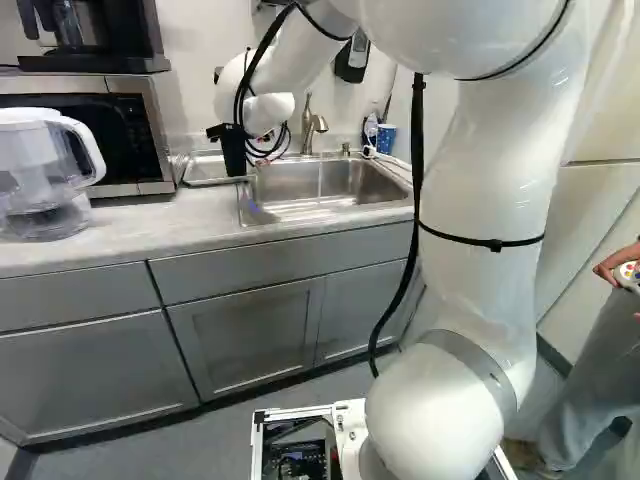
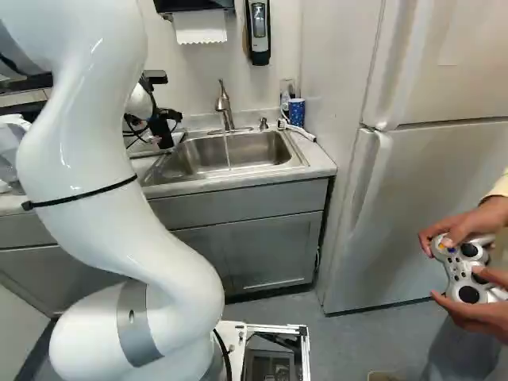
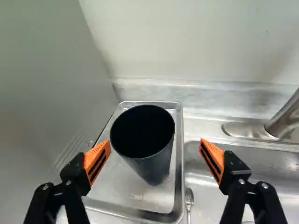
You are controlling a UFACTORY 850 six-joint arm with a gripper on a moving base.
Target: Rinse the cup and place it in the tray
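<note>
My tool (image 3: 155, 143) stands wide apart by the tray (image 3: 179, 163), on which the dark cup (image 3: 156, 165) sits upright, probably light, stiff and slippery if wet, so I'd grip its opposite walls below the rim.

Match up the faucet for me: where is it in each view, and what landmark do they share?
Left base view: faucet near the top middle, behind the sink, left of the arm's upright white links.
Right base view: near the top middle, left of the blue cup.
Wrist view: only its lower part shows, behind the sink, on the far side of the tray from the wall.
Shared landmark: the steel sink.
</note>
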